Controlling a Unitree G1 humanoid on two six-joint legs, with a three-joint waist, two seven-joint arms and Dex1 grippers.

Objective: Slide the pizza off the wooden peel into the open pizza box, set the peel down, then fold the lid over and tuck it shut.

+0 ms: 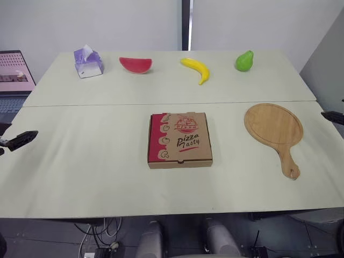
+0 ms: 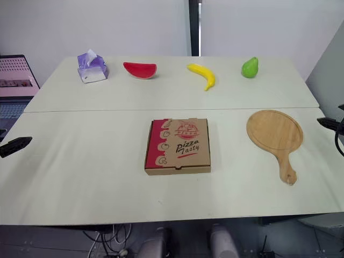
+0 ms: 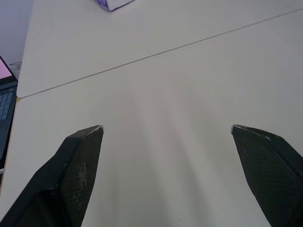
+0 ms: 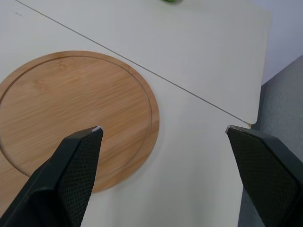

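Ctr frame: pizza box [image 1: 180, 140] shut, peel [image 1: 274, 129] bare at right; left gripper [image 3: 166, 127], right gripper [image 4: 163, 128] wide open, empty; I hover both clear of box.

The pizza box [image 1: 180, 140], lid down, is sitting dead centre, blocking the middle of the table [image 1: 80, 161]. Wide bare tabletop is stretching away to its left, and a narrower lane is running between it and the wooden peel [image 1: 274, 129] at right. Along the top, the tissue pack [image 1: 87, 62], watermelon slice [image 1: 135, 64], banana [image 1: 196, 69] and pear [image 1: 244, 61] are lining the far edge, with gaps between them.
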